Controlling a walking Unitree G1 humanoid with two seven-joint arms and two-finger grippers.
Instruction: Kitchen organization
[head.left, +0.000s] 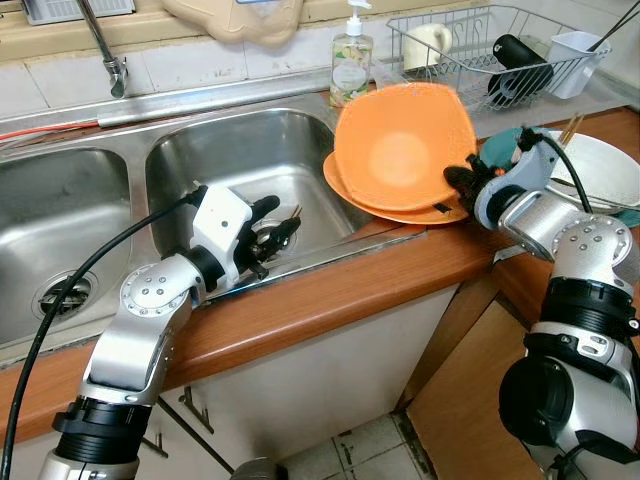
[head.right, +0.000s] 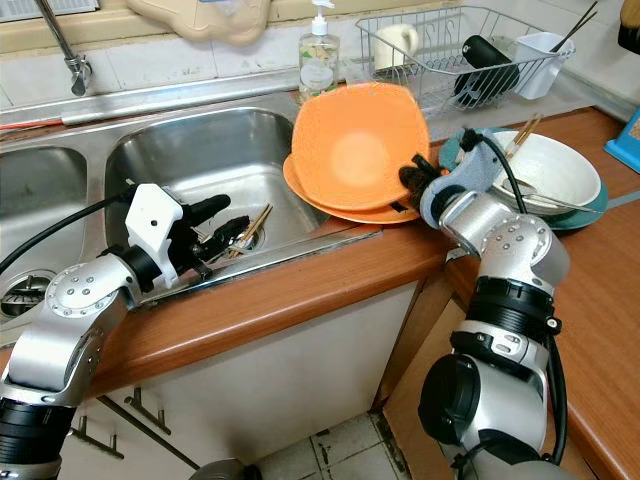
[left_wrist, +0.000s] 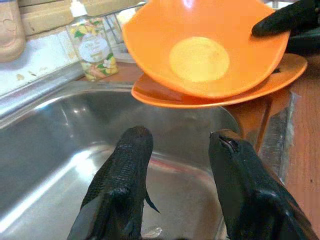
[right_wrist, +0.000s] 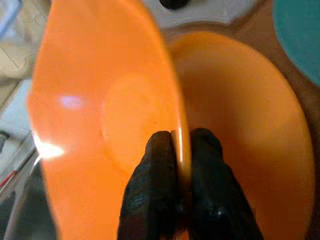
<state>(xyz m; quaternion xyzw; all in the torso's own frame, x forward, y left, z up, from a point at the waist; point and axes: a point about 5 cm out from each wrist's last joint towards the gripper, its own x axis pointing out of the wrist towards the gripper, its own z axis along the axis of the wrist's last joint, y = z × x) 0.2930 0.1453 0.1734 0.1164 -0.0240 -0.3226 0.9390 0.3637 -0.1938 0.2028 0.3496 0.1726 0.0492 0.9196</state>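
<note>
At counter edge beside steel sink (head.left: 240, 150): right gripper (head.left: 462, 184) clamped on rim of tilted orange squarish bowl (head.left: 400, 150), lifted off flat orange plate (head.left: 440, 212). Left gripper (head.left: 272, 228) hovering in basin, fingers apart. Next, probably: carry bowl clear, over sink toward left gripper.

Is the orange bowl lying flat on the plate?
No, the right end effector pinches the orange bowl's rim and holds it tilted up above the orange plate.

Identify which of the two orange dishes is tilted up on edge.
The upper orange bowl, pinched at its rim by the right end effector; the orange plate beneath lies flat.
</note>
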